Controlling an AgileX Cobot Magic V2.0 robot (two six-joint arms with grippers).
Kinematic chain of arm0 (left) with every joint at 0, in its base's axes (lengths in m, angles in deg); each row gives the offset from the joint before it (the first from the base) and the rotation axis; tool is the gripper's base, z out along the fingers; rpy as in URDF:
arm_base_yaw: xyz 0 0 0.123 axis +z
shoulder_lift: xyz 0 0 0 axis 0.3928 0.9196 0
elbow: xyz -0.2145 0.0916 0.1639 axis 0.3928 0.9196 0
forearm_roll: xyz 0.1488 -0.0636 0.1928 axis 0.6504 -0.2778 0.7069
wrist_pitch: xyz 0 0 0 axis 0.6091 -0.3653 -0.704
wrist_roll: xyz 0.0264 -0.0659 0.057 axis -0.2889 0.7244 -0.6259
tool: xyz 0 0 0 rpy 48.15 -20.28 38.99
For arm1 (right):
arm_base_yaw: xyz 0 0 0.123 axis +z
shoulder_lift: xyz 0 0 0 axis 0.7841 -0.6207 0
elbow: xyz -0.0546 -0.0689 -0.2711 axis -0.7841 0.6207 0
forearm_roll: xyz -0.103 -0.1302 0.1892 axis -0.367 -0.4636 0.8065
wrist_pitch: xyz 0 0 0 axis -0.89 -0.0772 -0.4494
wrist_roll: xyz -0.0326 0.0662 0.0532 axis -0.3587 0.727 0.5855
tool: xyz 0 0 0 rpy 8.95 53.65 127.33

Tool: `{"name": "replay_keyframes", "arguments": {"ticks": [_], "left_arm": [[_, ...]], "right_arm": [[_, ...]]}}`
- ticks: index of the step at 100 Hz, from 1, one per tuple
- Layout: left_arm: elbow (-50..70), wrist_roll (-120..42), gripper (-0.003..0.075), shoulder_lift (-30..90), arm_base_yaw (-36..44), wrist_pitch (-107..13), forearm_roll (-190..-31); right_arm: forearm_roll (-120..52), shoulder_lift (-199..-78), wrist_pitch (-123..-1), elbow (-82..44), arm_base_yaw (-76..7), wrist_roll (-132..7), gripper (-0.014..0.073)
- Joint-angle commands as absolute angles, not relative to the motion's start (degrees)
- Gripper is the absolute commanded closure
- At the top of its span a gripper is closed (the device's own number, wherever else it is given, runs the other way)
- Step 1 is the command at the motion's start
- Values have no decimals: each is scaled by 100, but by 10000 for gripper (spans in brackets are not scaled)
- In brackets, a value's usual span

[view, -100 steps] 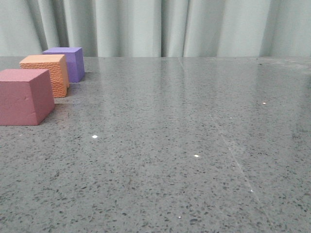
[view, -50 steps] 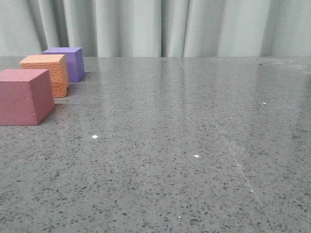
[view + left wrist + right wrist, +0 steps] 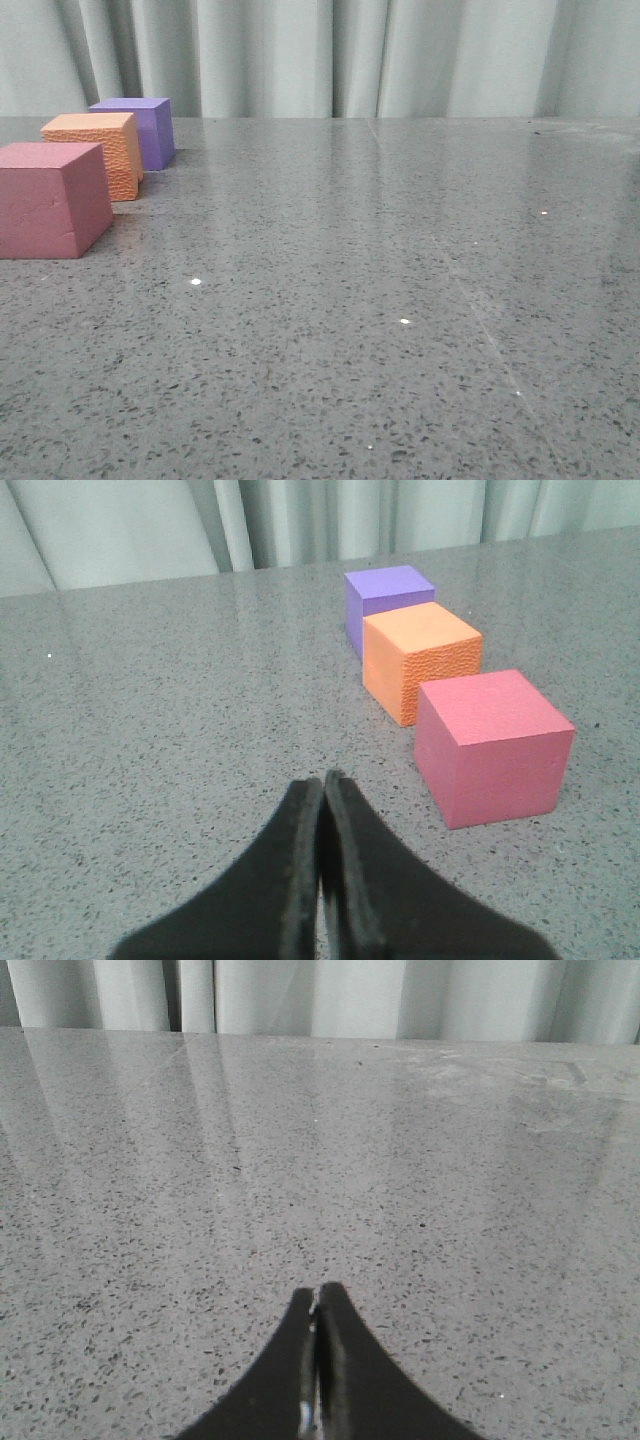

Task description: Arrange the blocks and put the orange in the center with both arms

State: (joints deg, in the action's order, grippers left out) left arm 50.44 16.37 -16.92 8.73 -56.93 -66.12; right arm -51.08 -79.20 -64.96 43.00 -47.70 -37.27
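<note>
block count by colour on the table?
pinkish-red cube: 1
orange cube: 1
purple cube: 1
Total: 3 foam cubes, in one row at the table's left side, orange in the middle.

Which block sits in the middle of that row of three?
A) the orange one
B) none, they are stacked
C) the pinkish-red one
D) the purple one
A: the orange block stands between the purple block behind it and the pinkish-red block in front, all on the table.
</note>
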Motion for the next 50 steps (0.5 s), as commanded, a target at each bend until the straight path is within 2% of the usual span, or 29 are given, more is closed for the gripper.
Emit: {"name": "replay_keyframes", "arguments": {"ticks": [1, 16, 50], "left_arm": [[5222, 758, 739, -1773, 1258, -4707, -7438], [5859, 664, 739, -2104, 1652, -4233, -7627], [6793, 687, 739, -2935, 1654, -4103, -7573]], "right_arm": [[-5116, -7783, -6979, 4223, -4807, -3750, 713], [-5116, -7783, -6979, 4223, -4807, -3750, 713], [-5116, -7783, -6979, 4223, -4807, -3750, 713]]}}
